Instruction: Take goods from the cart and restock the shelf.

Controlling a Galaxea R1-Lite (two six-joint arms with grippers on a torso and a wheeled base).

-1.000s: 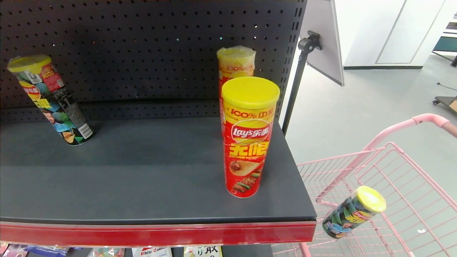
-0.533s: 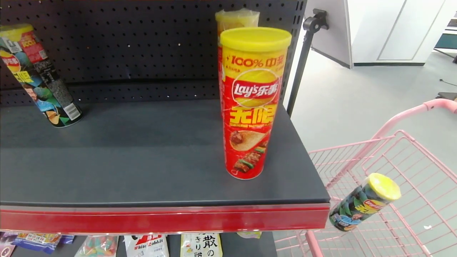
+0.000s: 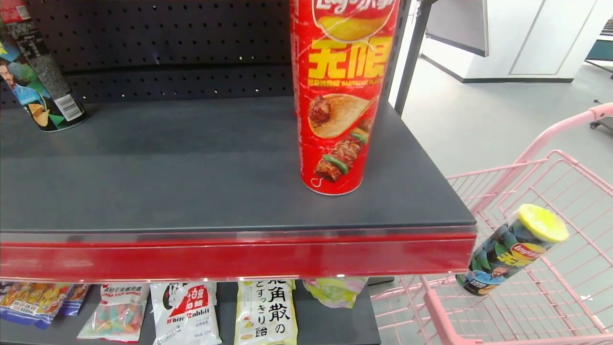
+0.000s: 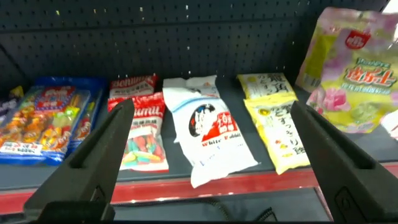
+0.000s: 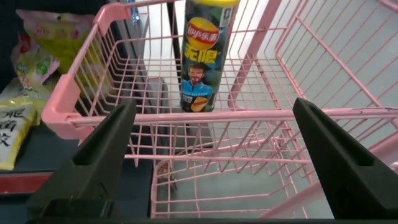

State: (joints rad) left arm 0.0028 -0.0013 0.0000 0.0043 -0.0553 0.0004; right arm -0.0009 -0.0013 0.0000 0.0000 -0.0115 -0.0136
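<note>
The red chip canister (image 3: 342, 96) at twelve o'clock bears part of a logo above large yellow characters. The dark canister (image 3: 43, 91) at ten o'clock shows a barcode label. The canister (image 3: 510, 251) in the pink cart (image 5: 217, 116), four o'clock, carries an oval logo. At six o'clock, a cream bag (image 3: 266, 311) bears bold black characters.
</note>
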